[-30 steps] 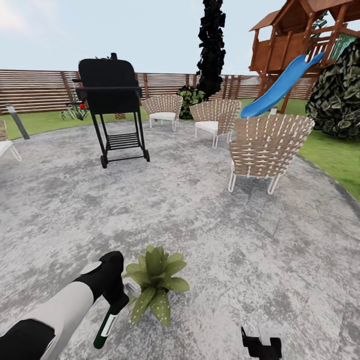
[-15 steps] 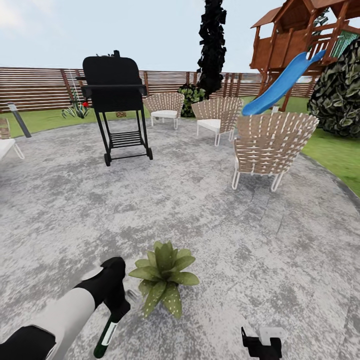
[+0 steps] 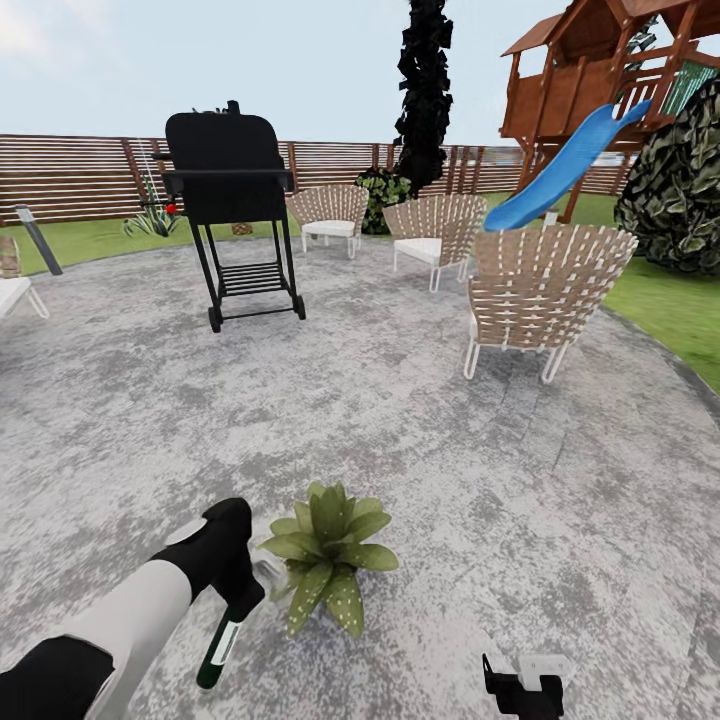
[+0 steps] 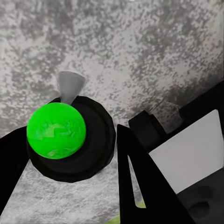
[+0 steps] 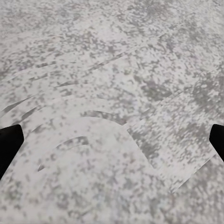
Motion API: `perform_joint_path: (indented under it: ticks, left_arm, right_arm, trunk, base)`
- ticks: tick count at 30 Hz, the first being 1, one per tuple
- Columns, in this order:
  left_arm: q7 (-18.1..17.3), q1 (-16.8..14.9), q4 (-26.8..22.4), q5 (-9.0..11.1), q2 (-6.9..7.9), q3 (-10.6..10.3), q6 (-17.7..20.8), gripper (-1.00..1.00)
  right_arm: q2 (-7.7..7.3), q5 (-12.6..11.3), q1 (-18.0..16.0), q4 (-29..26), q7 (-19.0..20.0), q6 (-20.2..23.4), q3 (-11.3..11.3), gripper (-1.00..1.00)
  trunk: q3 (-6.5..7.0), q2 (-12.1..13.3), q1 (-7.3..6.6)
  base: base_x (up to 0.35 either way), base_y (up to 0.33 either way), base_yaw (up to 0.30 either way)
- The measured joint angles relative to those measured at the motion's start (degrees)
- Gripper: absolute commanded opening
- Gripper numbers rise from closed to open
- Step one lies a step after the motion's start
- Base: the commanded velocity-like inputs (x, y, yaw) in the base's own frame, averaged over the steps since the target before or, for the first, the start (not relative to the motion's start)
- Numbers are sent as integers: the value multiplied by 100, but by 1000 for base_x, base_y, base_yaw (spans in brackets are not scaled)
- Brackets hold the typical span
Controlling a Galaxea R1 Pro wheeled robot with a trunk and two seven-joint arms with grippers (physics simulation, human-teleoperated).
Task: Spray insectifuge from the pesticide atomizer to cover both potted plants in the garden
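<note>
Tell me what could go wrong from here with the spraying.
The left pincer holds the pesticide atomizer beside the potted plant, not over it, so spray might reach just the near leaves. The bottle hangs tilted from the grip and may slip. Other plants are in sight farther off.

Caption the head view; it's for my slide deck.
Left gripper holds the pesticide atomizer beside a potted plant on the patio.

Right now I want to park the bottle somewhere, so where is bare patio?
Bare paving lies between the potted plant and the right gripper, and between the plant, the grill and the nearest chair. It is crowded where the left gripper holds the atomizer.
</note>
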Motion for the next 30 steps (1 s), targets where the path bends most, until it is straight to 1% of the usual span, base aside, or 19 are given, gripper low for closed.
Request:
perform_joint_path:
  ticks: [5,7,14,23,27,30]
  left_arm:
    - [49,34,0,-2,-16,23,-6,-100]
    - [52,32,1,-27,-21,4,9,-100]
    - [48,31,3,-31,-28,0,15,-100]
    - [49,23,2,-22,-28,0,22,-100]
    - [47,23,3,-29,-28,0,21,-100]
    - [49,23,3,-29,-27,0,14,-100]
  right_arm:
    - [12,1,-3,-3,-8,-1,4,100]
    - [17,0,0,-1,-13,3,0,100]
    - [10,0,3,-3,-15,3,0,100]
    - [10,-5,2,-3,-16,1,-1,100]
    - [9,-4,2,-4,-16,1,-3,100]
    - [8,-5,2,-3,-17,-1,-4,100]
  trunk:
    - [0,0,0]
    - [0,0,2]
    - [0,0,0]
    - [0,0,-1]
    - [0,0,-1]
    - [0,0,0]
  base:
    - [-5,4,0]
    - [-202,203,-109]
    - [-43,290,-280]
    - [47,308,-34]
    - [77,281,-234]
    - [15,92,-292]
